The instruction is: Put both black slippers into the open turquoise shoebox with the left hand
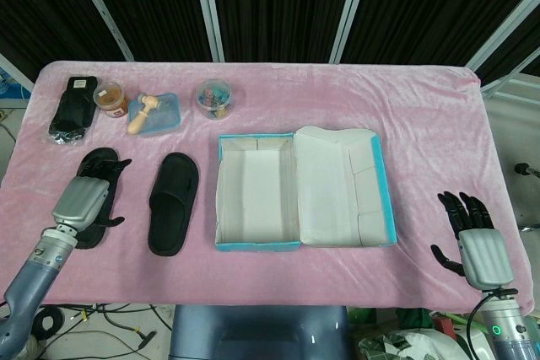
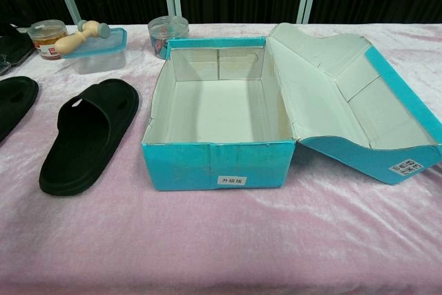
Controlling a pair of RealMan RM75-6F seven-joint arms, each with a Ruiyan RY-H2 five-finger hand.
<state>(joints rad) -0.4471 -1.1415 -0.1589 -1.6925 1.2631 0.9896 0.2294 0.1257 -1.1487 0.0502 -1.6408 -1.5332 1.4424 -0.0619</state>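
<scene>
**On the pink counter: left hand over the outer slipper, box empty**

Beside the shoebox [image 1: 257, 191], which lies open and empty with its lid [image 1: 346, 185] folded out flat to its right, the inner slipper [image 1: 173, 203] rests sole-down, just clear of the turquoise wall. The outer slipper [image 1: 99, 176] lies further left, largely covered by the left hand [image 1: 84, 197], which hovers open well above it, not yet touching or gripping it. The right hand [image 1: 472, 238] idles at the near right corner of the counter [image 1: 422, 107], fingers apart and holding nothing. Neither slipper is yet boxed. Behind the slippers stand a bagged dark item [image 1: 69, 109], a jar [image 1: 110, 97], a lidded tub [image 1: 156, 113] and a clear pot [image 1: 216, 98]. Likely hazards: a flat, soft slipper may slide on the plush cloth rather than lift; carried low, it could strike the near slipper or catch the box wall and shift the box.
</scene>
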